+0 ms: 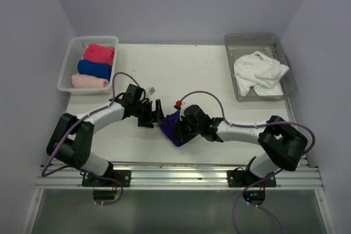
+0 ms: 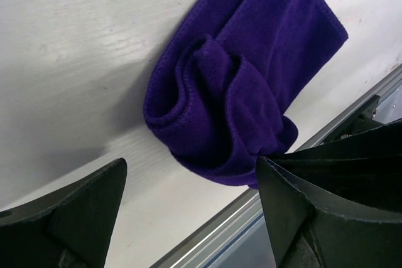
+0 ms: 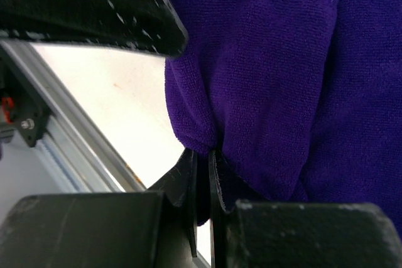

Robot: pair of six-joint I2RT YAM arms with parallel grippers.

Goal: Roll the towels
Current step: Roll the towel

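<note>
The purple towel (image 1: 174, 127) lies partly rolled on the white table (image 1: 181, 69), near its front edge and midway between my two arms. My right end effector (image 1: 184, 127) is pinched tight on a fold at the towel's edge. My left end effector (image 1: 155, 114) sits just beside the towel with its fingers spread wide and nothing between them. The table is pale and a little scuffed. An aluminium rail (image 1: 181, 176) runs along the near side where my bases are bolted, and plain lilac-grey walls (image 1: 181, 4) close in the back and both sides. At the far left corner a white lattice basket (image 1: 68, 75) holds three rolled towels side by side, the hot pink towel (image 1: 100, 53), the blue towel (image 1: 94, 69) and the pale pink towel (image 1: 89, 81). At the far right a grey tray (image 1: 288, 75) carries a crumpled white towel (image 1: 259, 72). Both are well apart from the purple one, and only my own arms crowd it. From above the cloth is mostly hidden by my wrists. My left wrist view shows what that one cannot: the purple towel (image 2: 239, 92) curled into a loose roll at one end with a flat tail stretching away, and one finger (image 2: 295, 205) close against the roll's end. My right wrist view shows the purple towel (image 3: 282, 80) up close, with its hem caught between my closed fingertips (image 3: 217, 174).
</note>
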